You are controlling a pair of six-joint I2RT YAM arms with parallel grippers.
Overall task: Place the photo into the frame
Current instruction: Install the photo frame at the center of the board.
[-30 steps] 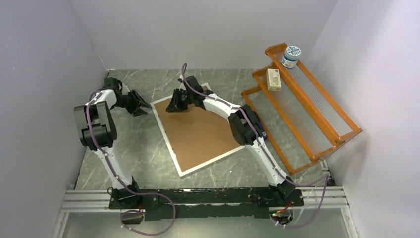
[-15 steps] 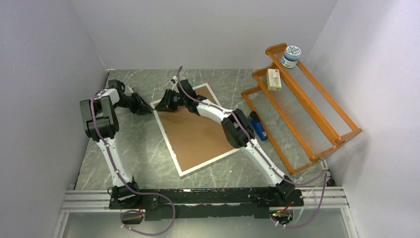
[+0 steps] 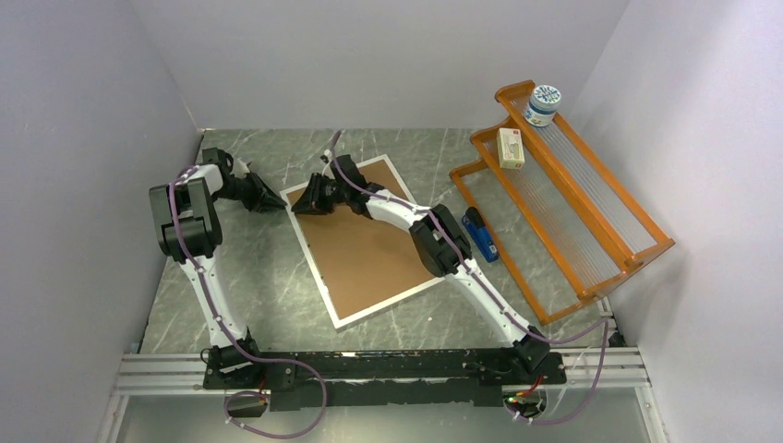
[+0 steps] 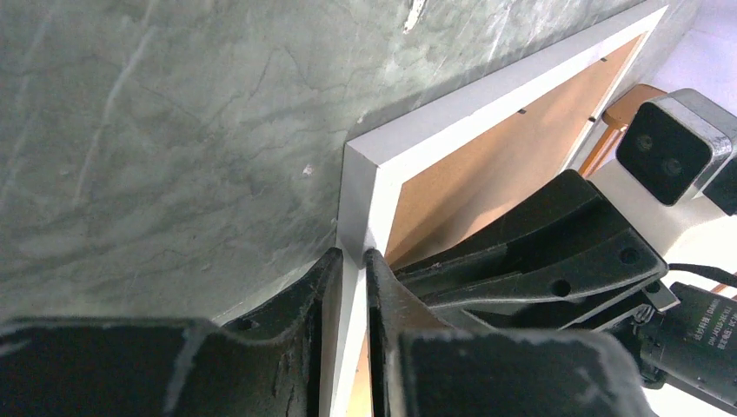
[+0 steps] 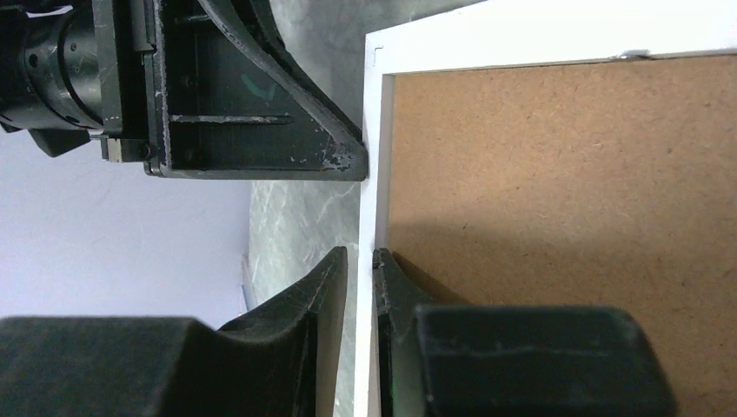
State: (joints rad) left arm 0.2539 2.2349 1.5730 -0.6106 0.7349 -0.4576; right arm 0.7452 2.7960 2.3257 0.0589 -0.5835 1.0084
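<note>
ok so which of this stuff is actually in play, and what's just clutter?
In play: white-rimmed rectangular picture frame, face down; brown backing board in it; left gripper and right gripper, jaws on its rim. Photo not visible.
Clutter: orange wooden rack, round white-and-blue tub, small cream box, blue stapler-like tool.

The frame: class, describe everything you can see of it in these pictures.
The frame is a large rectangle with a thin white rim. It lies flat, back up, on the grey marbled table, turned askew to the table's edges. A plain brown backing board fills it. Near its left corner, the left tool and the right tool each pinch the rim, side by side.
</note>
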